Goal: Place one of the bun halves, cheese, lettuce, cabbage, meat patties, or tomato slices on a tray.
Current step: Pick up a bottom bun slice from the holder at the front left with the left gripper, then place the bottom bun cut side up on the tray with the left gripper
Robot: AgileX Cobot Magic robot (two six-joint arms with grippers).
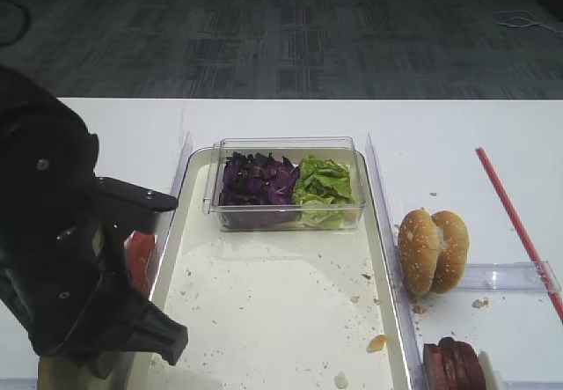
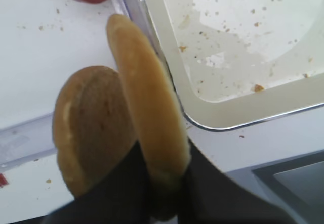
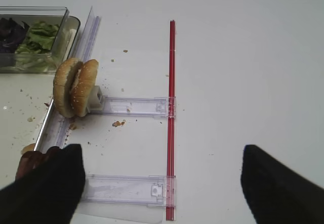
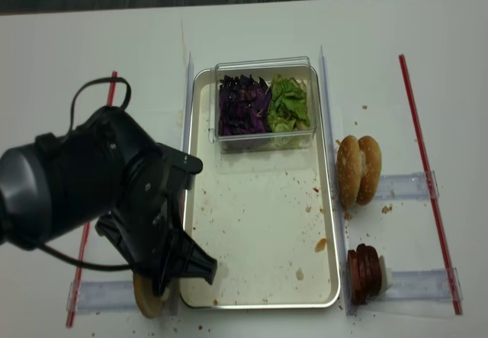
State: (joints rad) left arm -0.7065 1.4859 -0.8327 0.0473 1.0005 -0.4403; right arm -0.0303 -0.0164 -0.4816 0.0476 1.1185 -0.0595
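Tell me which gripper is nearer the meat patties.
Right. The right gripper hovers open over the table with its fingers clear of the meat patties. The left gripper is across the tray, shut on the plain bun half.

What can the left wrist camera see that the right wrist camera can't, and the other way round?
Only the left wrist view shows the left gripper shut on a plain bun half, with a second plain half beside it. Only the right wrist view shows the open right gripper, the sesame buns, the red strip, and the box of cabbage and lettuce. Both show the tray and crumbs.
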